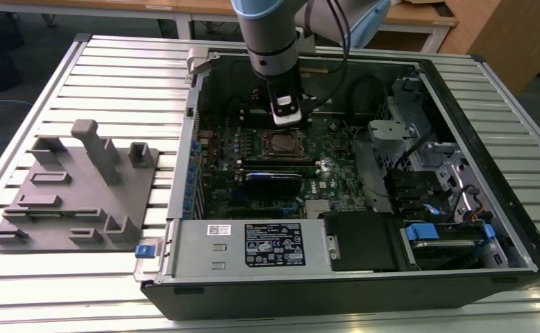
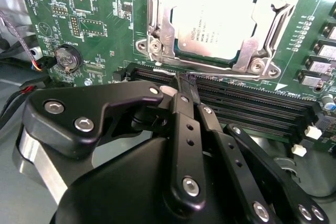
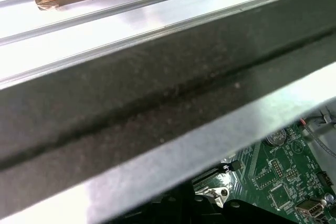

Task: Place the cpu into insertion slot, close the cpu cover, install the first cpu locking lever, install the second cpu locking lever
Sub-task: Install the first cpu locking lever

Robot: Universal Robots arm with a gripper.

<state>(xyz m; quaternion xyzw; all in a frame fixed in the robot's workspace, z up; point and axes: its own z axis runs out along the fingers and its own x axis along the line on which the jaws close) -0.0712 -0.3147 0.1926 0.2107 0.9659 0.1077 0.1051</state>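
The arm reached down into the open computer case [image 1: 492,270], which lay on a ribbed metal worktop [image 1: 112,69]. In the exterior view the gripper [image 1: 287,121] hung just above the green circuit board [image 1: 223,173], near the far edge of the insertion slot [image 1: 284,144].

In the second wrist view the cpu [image 2: 214,20] sat flat in the insertion slot [image 2: 157,40] — its grey metal top showing through the window of the cpu cover [image 2: 273,19], which lay folded down over it. The gripper [image 2: 185,81] had its fingers [image 2: 181,108] clenched together with nothing between them, the tips down beside a thin wire lever [image 2: 173,72] at the slot's edge, just short of the long black memory slots [image 2: 252,103]. A round coin battery [image 2: 66,57] sat on the board off to one side.

A grey fixture tray [image 1: 71,194] stood on the worktop at the exterior view's left, well apart from the case.
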